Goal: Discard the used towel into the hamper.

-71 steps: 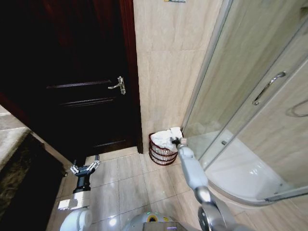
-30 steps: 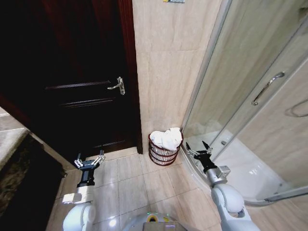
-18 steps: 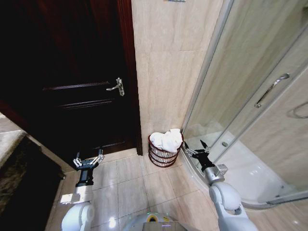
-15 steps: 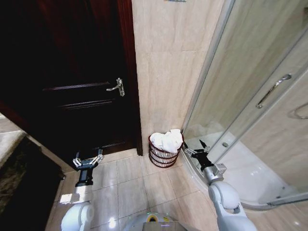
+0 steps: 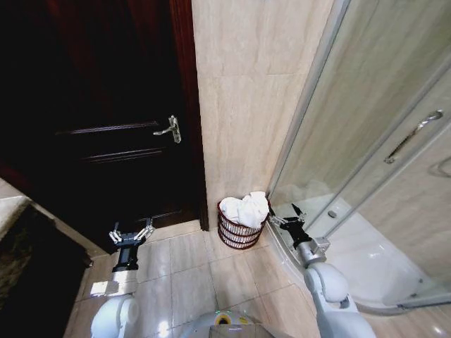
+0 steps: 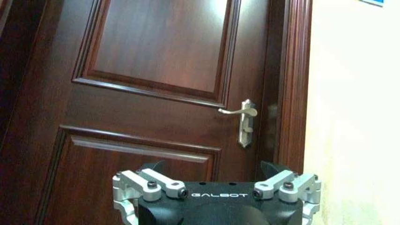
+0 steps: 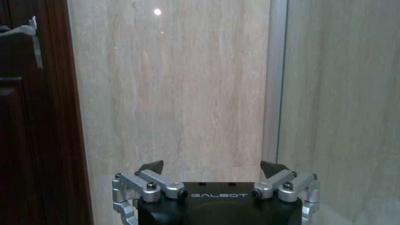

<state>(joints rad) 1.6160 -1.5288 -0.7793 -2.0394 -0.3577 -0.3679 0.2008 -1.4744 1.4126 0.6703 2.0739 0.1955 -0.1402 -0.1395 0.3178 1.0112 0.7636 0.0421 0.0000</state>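
The white towel [image 5: 244,208] lies bunched in the hamper [image 5: 236,233], a small reddish-brown wire basket on the floor against the beige tiled wall, and it spills over the rim. My right gripper [image 5: 285,215] is open just right of the hamper, with nothing in it, fingers [image 7: 151,167] spread and pointing at the wall. My left gripper [image 5: 130,233] is open too, held low over the floor tiles before the dark door, well left of the hamper; its fingertips [image 6: 276,168] face the door.
A dark wooden door [image 5: 113,134] with a metal lever handle [image 5: 170,129] stands left of the hamper. A glass shower enclosure [image 5: 380,141] with a white curved tray [image 5: 366,260] lies right. A dark counter [image 5: 21,267] edges the lower left. Beige floor tiles [image 5: 204,271] lie in front.
The right arm, stretched out to the hamper 2.4 s ago, has pulled back with its gripper open and the towel left in the hamper. The head camera has shifted slightly.
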